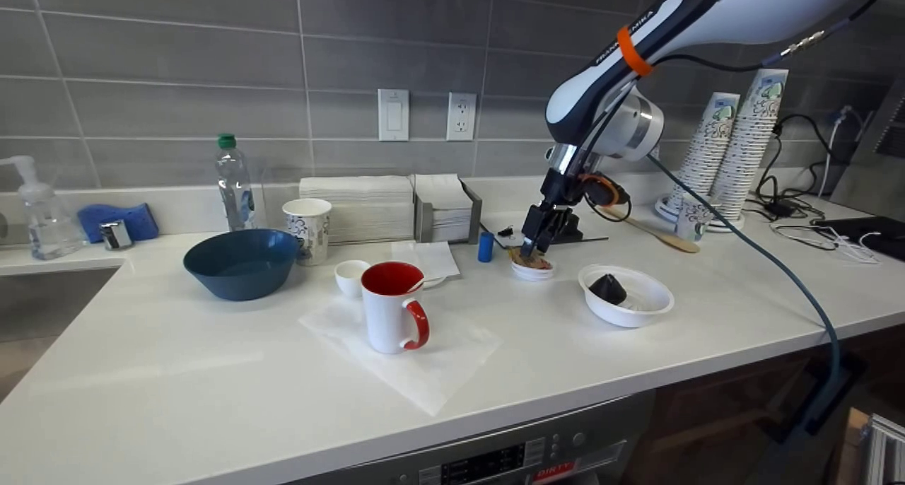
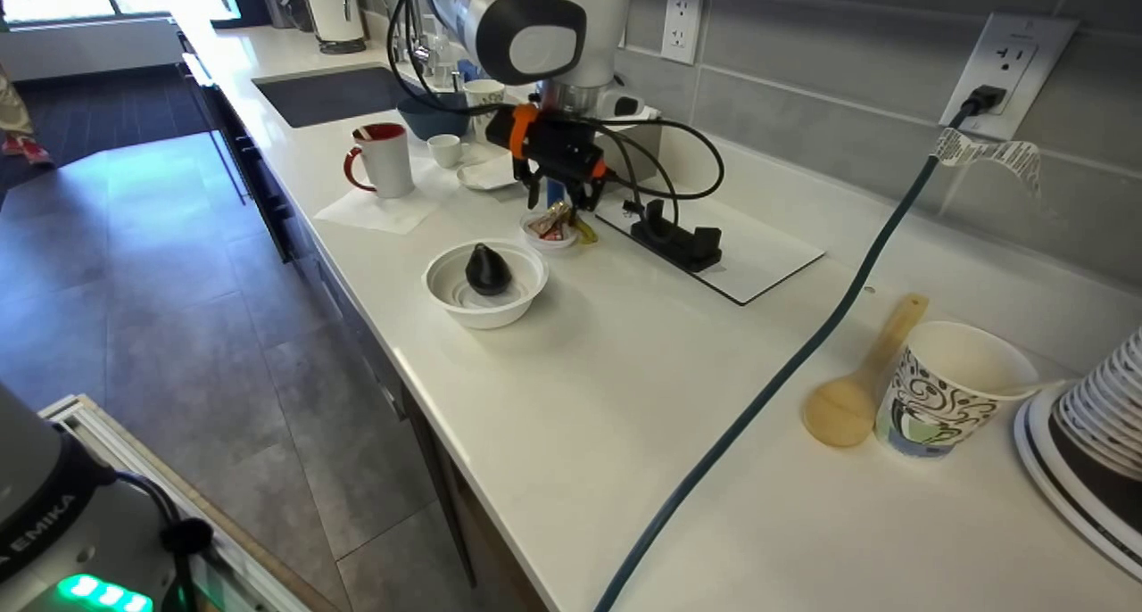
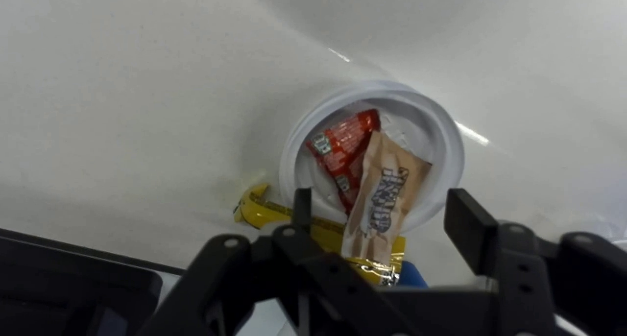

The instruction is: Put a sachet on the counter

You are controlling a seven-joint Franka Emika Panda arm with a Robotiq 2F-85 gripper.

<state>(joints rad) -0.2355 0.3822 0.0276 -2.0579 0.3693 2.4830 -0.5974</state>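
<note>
One arm (image 1: pixel 749 15) slants down from the upper right in an exterior view, its wrist bent so that the gripper (image 3: pixel 382 211) points downward over a small white bowl (image 3: pixel 455 155); in the wrist view the jaws stand parted, fingertips (image 3: pixel 465 221) well apart, with a brown sachet (image 3: pixel 384 194) seen in the gap, though whether either finger touches it I cannot tell; the bowl sits on the counter (image 1: pixel 233 372) and holds at least one red sachet (image 3: pixel 343 145), overlapped by the brown one, whose lower end reaches across the rim and over a yellow sachet (image 3: pixel 329 234); this last runs along the bowl's edge with a curled end outside, and whether it rests on the counter is unclear; nearer the counter's front edge, a wider white dish (image 1: pixel 629 317) holds a black pointed object (image 1: pixel 608 289); to the left in an exterior view, a white mug (image 1: pixel 383 322) with a red inside holds a pale stick (image 1: pixel 418 285) and stands on a white sheet (image 1: pixel 445 372); just beside it is a small white cup (image 1: pixel 350 280); farther left, a dark blue bowl (image 1: pixel 240 276) and a patterned paper cup (image 1: pixel 311 232) stand close together; near the paper cup, a grey holder (image 1: pixel 423 223) bears white napkins (image 1: pixel 357 209).
</note>
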